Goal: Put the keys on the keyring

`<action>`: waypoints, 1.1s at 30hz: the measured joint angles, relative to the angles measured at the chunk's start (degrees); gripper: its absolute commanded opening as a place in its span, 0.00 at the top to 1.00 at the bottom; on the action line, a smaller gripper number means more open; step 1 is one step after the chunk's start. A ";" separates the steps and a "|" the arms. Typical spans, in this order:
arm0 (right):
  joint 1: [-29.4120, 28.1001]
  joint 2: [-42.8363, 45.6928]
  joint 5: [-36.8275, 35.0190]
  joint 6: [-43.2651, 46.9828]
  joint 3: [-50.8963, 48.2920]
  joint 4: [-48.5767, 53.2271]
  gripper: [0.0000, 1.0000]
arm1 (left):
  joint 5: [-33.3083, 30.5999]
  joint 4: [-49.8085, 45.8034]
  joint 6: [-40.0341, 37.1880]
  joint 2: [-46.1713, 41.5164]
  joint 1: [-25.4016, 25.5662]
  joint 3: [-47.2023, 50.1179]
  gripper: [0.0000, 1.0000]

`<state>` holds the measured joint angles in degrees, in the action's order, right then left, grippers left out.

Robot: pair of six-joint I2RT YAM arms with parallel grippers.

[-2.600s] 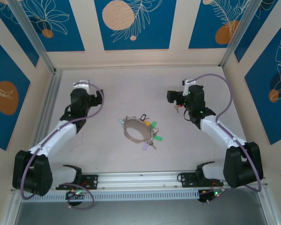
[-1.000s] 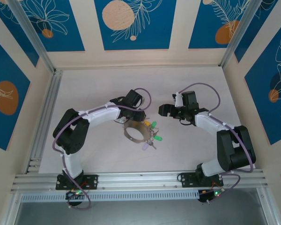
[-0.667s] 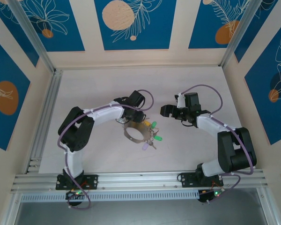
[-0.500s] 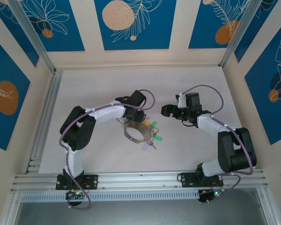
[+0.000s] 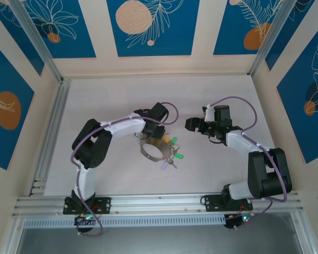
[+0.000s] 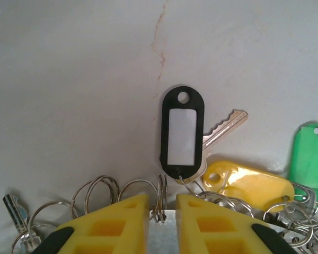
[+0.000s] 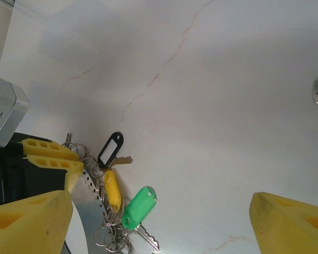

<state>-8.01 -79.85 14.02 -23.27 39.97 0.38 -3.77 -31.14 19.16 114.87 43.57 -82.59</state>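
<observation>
The keyring [image 7: 90,206] lies flat at the lower left of the right wrist view, with the keys [image 7: 139,207] bunched beside it. The left gripper [image 6: 162,198] is closing on its rim, probably to steady it. The right gripper [image 7: 160,206] hangs wide open nearby, holding nothing.

I see bright, even light from above, faint soft shadows on the worktop [image 5: 122,174], top view softer than wrist views.
</observation>
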 measured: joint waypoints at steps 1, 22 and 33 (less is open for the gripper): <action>0.07 0.09 0.00 0.00 -0.02 0.00 0.13 | -0.07 -0.02 -0.07 0.11 0.07 -0.15 0.82; 1.64 2.54 0.44 -0.39 -1.49 -0.81 0.14 | -2.75 -2.75 -1.57 3.52 0.96 -3.41 0.97; 2.10 6.60 0.76 -0.79 -2.84 -0.85 0.14 | -2.91 -3.43 -3.26 2.27 1.07 -3.39 1.00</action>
<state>-5.91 -73.25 14.79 -24.05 37.12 -0.47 -6.68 -34.57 15.90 117.14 44.64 -85.97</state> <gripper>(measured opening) 0.862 0.050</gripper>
